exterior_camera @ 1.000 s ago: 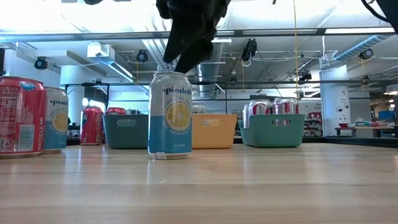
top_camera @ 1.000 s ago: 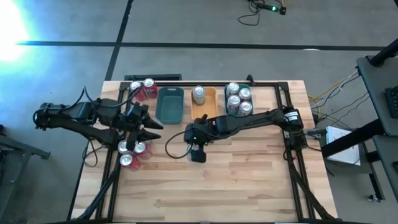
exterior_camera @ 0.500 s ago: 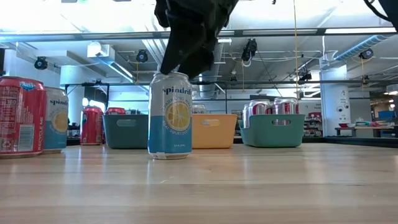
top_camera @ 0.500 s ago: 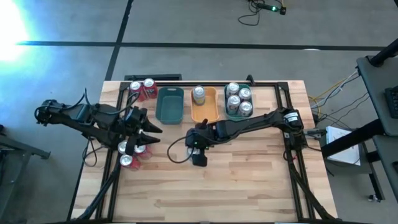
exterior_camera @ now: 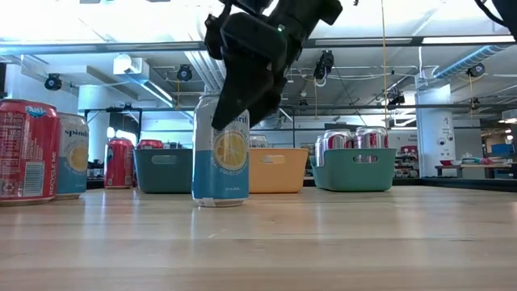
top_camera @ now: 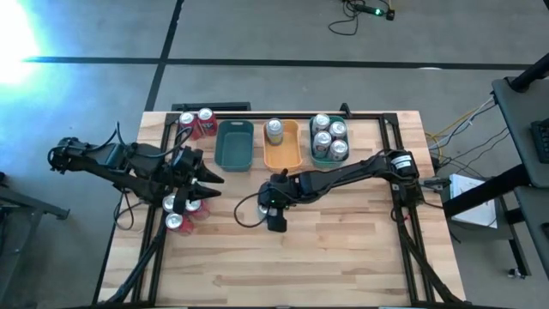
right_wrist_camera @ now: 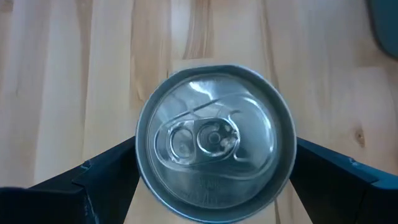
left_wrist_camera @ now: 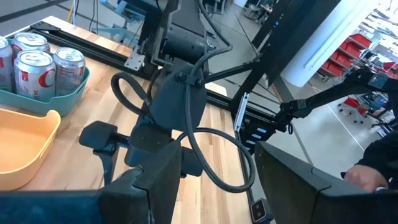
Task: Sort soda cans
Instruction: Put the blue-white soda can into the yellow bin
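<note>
Straddling an upright pale soda can with a blue-and-yellow label [exterior_camera: 220, 153], the right gripper [right_wrist_camera: 214, 165] has its two dark fingers [right_wrist_camera: 106, 174] spread wide on either side of the silver top, apparently not clamped. Can stands on the wooden table [top_camera: 343, 249], in front of the orange plastic tray [top_camera: 281, 154]. Left gripper [top_camera: 206, 184] waits, jaws apart, over red cans [top_camera: 180, 215] at the table's left side.

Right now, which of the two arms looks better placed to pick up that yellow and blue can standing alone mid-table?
The right one. The right gripper is directly over the can, open fingers on either side of its top. The left gripper waits by the red cans.
</note>
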